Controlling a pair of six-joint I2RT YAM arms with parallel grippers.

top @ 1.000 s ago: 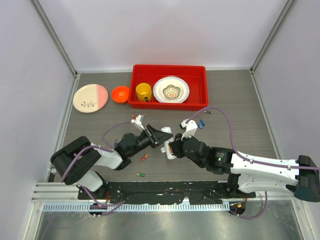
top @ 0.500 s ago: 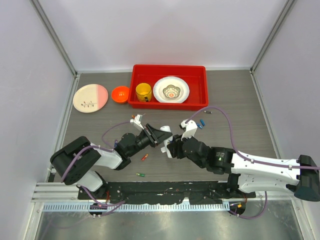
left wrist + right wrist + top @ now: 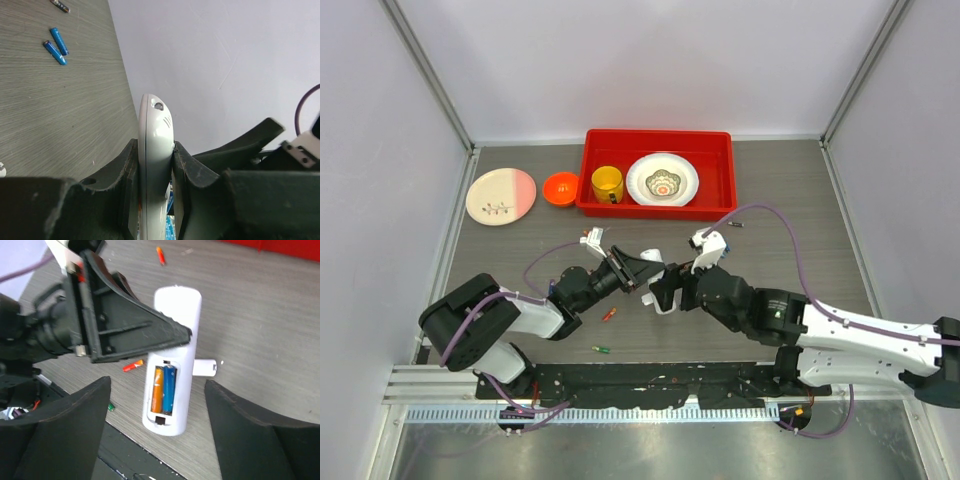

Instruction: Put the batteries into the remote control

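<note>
The left gripper (image 3: 155, 150) is clamped on the remote control (image 3: 177, 310), whose button face is out of sight. The right gripper (image 3: 157, 385) hangs spread just off it. Two batteries (image 3: 163, 389), orange and blue, fill the open bay. A white piece (image 3: 205, 368) pokes out from behind the remote, half hidden, and an orange cell (image 3: 132, 366) lies loose beside it.

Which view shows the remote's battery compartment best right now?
Right wrist: it looks straight into the open bay of the remote control, orange and blue batteries side by side. Left wrist shows only its edge in the left gripper; top view has it tiny, partly hidden.
</note>
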